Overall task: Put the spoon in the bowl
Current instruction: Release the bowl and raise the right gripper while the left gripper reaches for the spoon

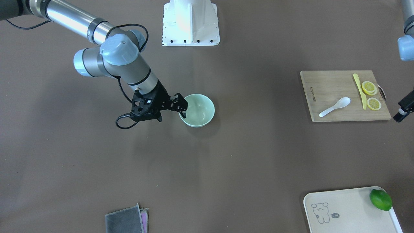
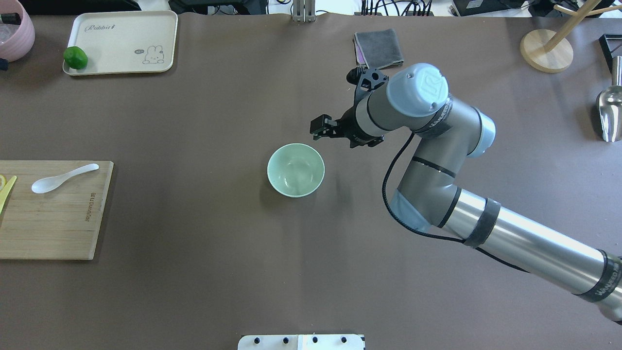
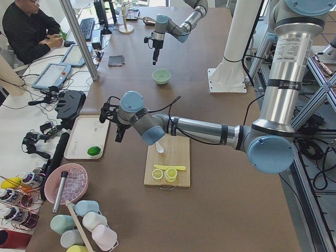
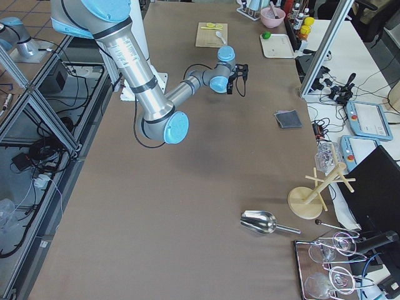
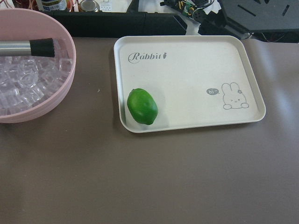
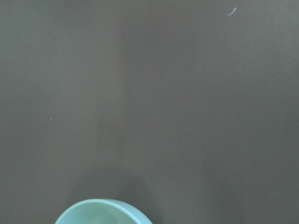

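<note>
front-facing view: the spoon point(image 1: 334, 107) lies flat on the cutting board point(image 1: 323, 87), scoop toward the yellow knife point(image 1: 359, 90) and lemon slices point(image 1: 369, 87), touched by neither arm. The bowl point(image 1: 202, 111) is empty and sits well apart from the spoon, mid-table. The right gripper point(image 1: 182, 111) overlaps the bowl's rim here and carries nothing. The left gripper point(image 1: 401, 113) only pokes in at the edge, just beside the board.

overhead view: here the right gripper sits beside the bowl's far rim, not in it, so it's probably hovering above. Can't tell if its fingers are spread or closed.

left side view: the left gripper hangs above the table between the board and the rabbit tray point(image 3: 79, 139). The near arm partly covers the spoon, and I can't tell the finger state.

right side view: everything's too small to add much.

left wrist view: it sees only the tray, a lime point(image 5: 142, 106) and a pink tub of ice point(image 5: 28, 84). No fingers or spoon show.

right wrist view: bare table, with a sliver of bowl rim at the bottom.

step, my guess: the right gripper has just let go of the bowl, with the spoon not yet picked up.

next move, my guess: the left arm is closest, so it should swing over the board, straddle the short handle, pinch, lift and carry. The glossy handle looks slippy, and the right gripper may crowd the drop.
</note>
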Robot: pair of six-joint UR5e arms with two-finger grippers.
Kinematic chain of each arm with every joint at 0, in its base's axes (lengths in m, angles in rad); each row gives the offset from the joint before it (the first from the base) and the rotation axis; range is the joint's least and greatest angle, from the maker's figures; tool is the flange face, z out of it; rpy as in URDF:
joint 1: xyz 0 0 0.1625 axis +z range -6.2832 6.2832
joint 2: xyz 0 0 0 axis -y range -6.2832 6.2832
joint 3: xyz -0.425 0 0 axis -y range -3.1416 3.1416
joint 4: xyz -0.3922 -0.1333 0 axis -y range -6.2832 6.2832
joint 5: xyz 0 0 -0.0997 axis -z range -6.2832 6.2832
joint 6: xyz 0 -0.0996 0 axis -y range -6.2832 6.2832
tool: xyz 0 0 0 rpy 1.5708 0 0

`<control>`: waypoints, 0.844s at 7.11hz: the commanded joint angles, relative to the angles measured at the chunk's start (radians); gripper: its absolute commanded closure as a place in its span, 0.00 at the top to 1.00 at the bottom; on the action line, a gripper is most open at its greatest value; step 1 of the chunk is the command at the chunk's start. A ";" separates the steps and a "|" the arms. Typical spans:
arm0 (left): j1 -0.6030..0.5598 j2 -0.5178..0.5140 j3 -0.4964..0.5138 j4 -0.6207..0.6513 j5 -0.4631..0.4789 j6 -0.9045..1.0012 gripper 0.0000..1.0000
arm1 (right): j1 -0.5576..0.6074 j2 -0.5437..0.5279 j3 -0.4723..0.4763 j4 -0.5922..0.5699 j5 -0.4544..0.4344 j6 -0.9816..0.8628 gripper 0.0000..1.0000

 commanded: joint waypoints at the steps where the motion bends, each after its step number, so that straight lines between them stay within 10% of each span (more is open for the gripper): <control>1: 0.131 0.088 -0.133 -0.056 0.006 0.013 0.98 | 0.130 -0.083 0.040 0.006 0.100 -0.117 1.00; 6: 0.282 0.177 -0.001 -0.314 0.247 0.380 0.98 | 0.340 -0.209 0.028 0.004 0.270 -0.346 1.00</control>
